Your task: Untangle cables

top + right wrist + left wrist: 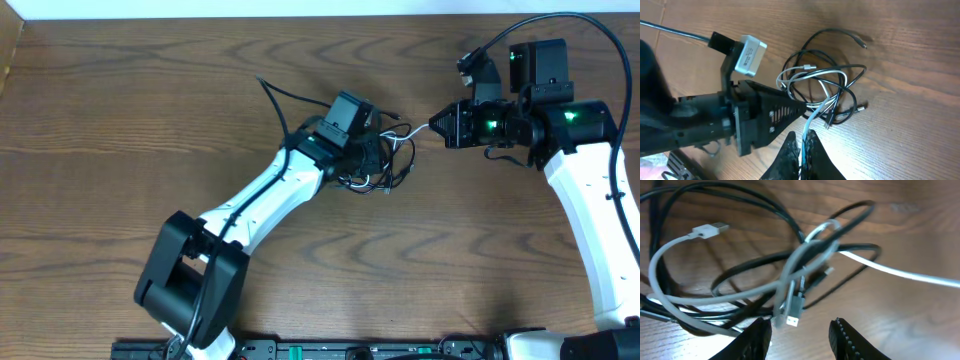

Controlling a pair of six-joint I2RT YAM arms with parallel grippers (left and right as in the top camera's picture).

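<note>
Right gripper (804, 145) pinches the white cable (812, 117) just right of the tangle (385, 160). Left gripper (799, 325) stands spread at the tangle's black cables (835, 30), seemingly gripping nothing, above the table (120, 120).

A thin white cable (816, 112) is pinched between the closed black fingers of the right gripper (804, 137) at the bottom edge. It is led up into a loose knot of thin black cables (832, 30) and white loops, laid on the brown wood-grain table (910, 75). The knot's left side is reached by the black left gripper (801, 106), which is topped by a white boxy camera (750, 55).
</note>
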